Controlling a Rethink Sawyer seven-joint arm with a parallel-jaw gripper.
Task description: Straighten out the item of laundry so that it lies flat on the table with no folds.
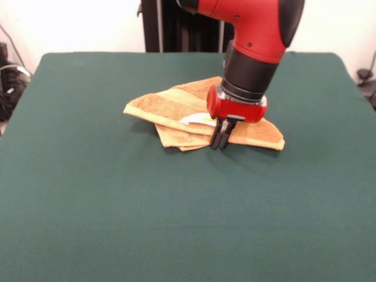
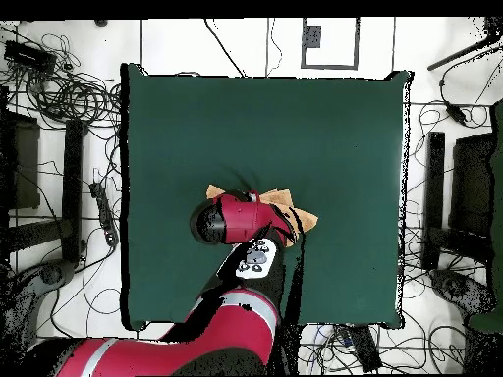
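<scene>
The orange-tan towel (image 1: 182,108) lies folded in several layers at the middle of the green table (image 1: 117,205). Its paler band and white label (image 1: 197,119) show near its front edge. My gripper (image 1: 220,140) comes down from above at the towel's front edge, right of the label. Its fingers (image 1: 225,130) stand close together, pinching the towel's edge down at table level. In the overhead view the arm (image 2: 241,218) covers most of the towel (image 2: 298,214), so only its corners show, and the gripper's fingers are hidden.
The table (image 2: 324,128) has wide bare cloth on all sides of the towel. Cables and equipment (image 2: 59,88) lie on the floor around the table. The robot's pedestal (image 1: 182,26) stands at the far side.
</scene>
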